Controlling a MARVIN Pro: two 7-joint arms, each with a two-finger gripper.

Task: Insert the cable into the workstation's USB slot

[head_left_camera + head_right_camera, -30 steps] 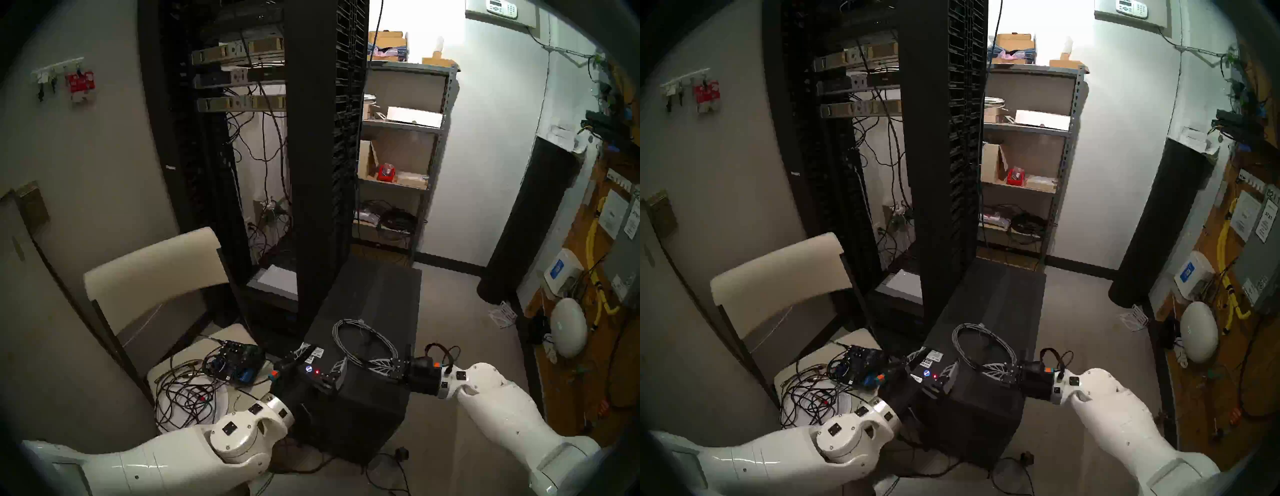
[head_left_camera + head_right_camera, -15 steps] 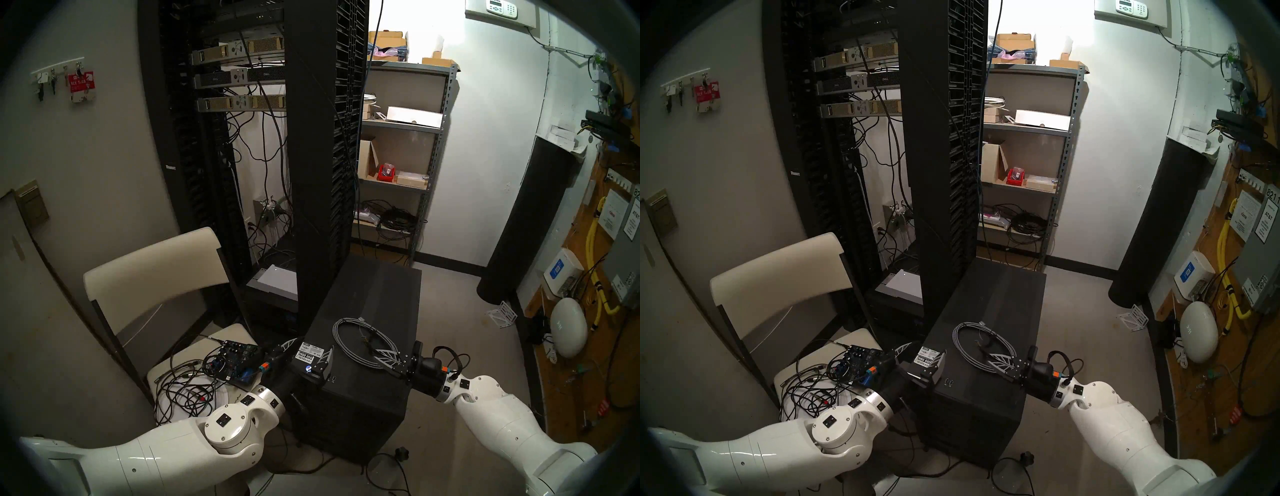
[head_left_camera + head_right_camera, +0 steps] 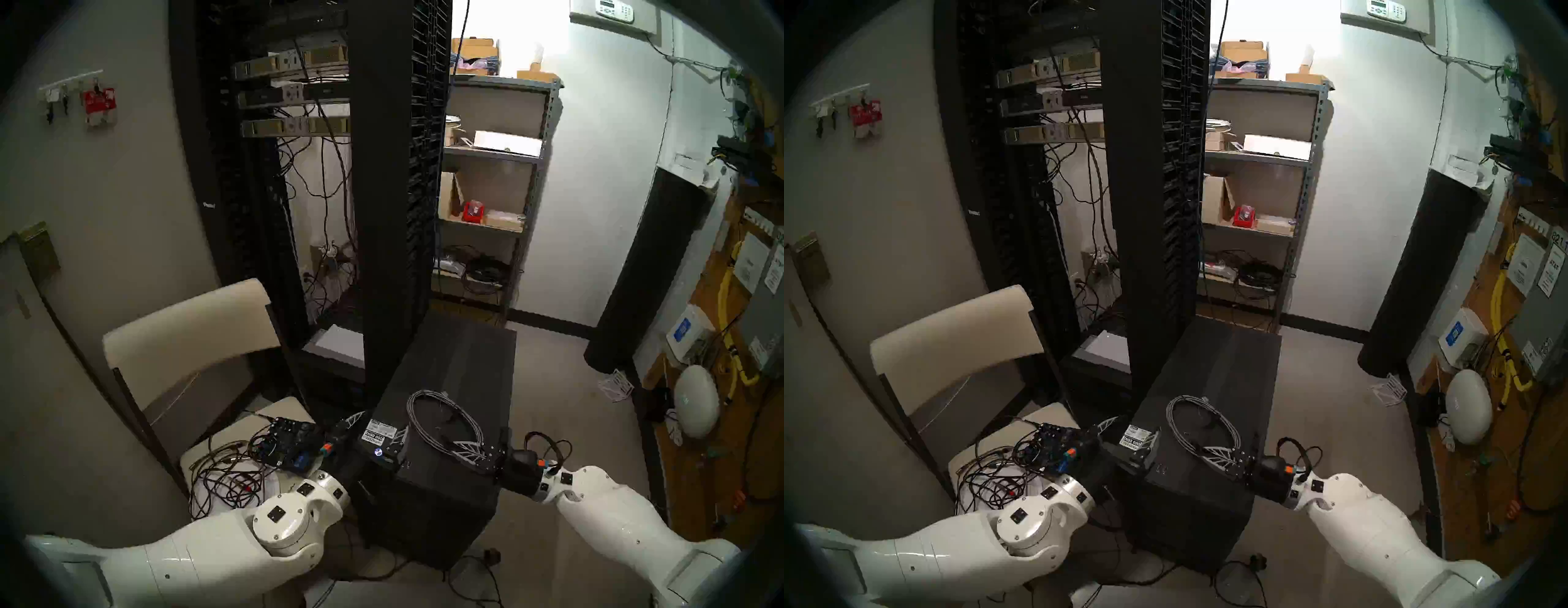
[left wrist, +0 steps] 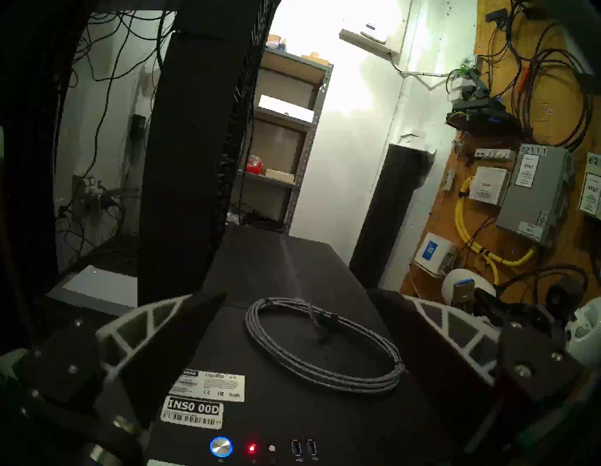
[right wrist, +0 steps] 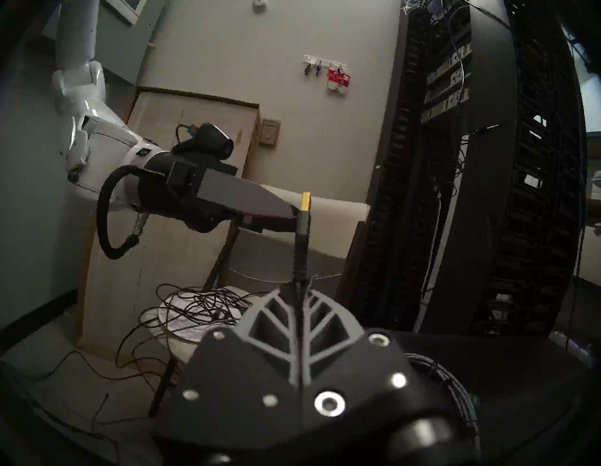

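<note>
Already the right pincer [image 5: 300, 286] was clamped on the cable [image 4: 322, 345] just behind its plug [image 5: 305, 211], the coil lying on the workstation [image 3: 449, 479]. The left pincer [image 4: 302, 325] stood apart. Next, probably, came carrying that plug to the front USB slots [image 4: 304, 447], squarely aligned.

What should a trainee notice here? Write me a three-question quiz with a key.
1. True or false: the left end effector is open.
2. The right end effector is shut on: A) the cable's plug end, B) the barcode sticker, C) the audio box.
3. Where does the cable's coil lie?
Key: 1 true; 2 A; 3 on top of the workstation.
</note>
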